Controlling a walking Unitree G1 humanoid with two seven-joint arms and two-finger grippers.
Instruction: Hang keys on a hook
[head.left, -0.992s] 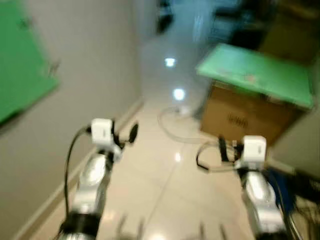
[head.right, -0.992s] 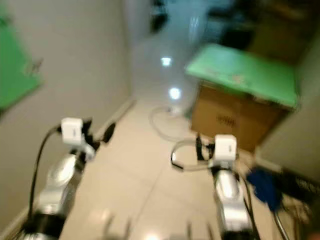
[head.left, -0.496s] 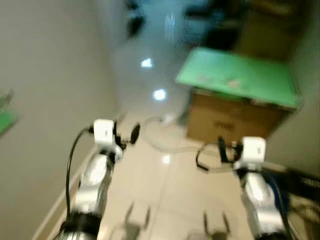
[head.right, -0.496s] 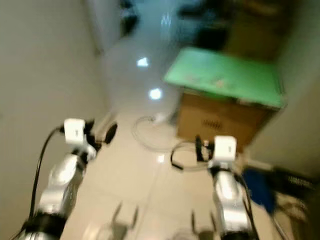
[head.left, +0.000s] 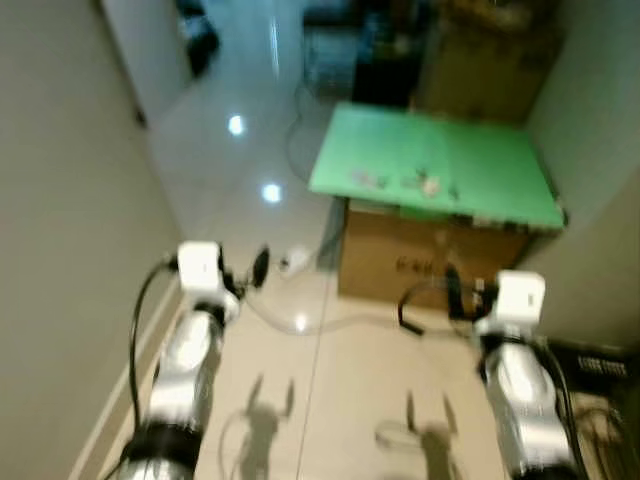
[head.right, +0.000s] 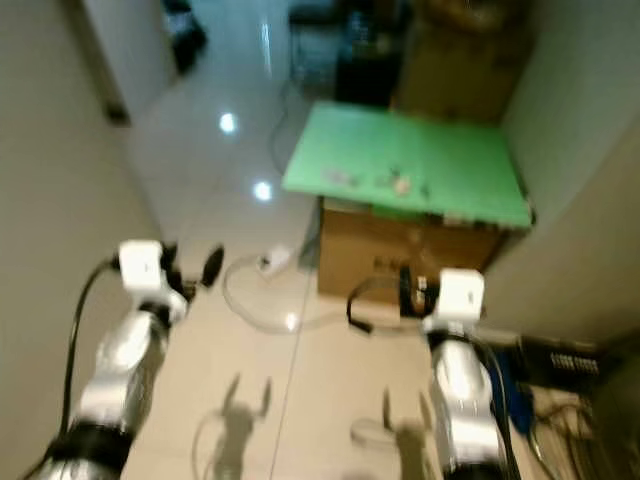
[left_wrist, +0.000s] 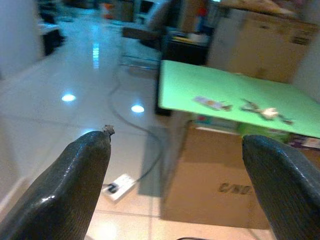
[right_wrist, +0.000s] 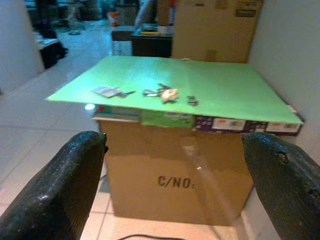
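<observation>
A small bunch of keys (right_wrist: 161, 93) lies with a few other small items on a green board (head.left: 440, 160). The board covers a brown cardboard box (head.left: 420, 268) standing ahead of me on the floor. Both arms are held out forward above the tiles, well short of the box. My left gripper (left_wrist: 177, 139) is open with nothing between its fingers. The keys (left_wrist: 260, 111) lie ahead of it, off to one side. My right gripper (right_wrist: 174, 138) is open and empty too, and it points straight at the box front.
A pale wall (head.left: 60, 250) runs close along my left. A white plug block and cable (head.left: 293, 262) lie on the glossy tiles by the box. Dark gear and cables (head.left: 600, 365) sit at my right. A tall carton (right_wrist: 215, 27) stands behind the box.
The view has swung to the right: the green sheet on the left wall has left the picture and the box stands centred and sharper. Both arms keep the same pose.
</observation>
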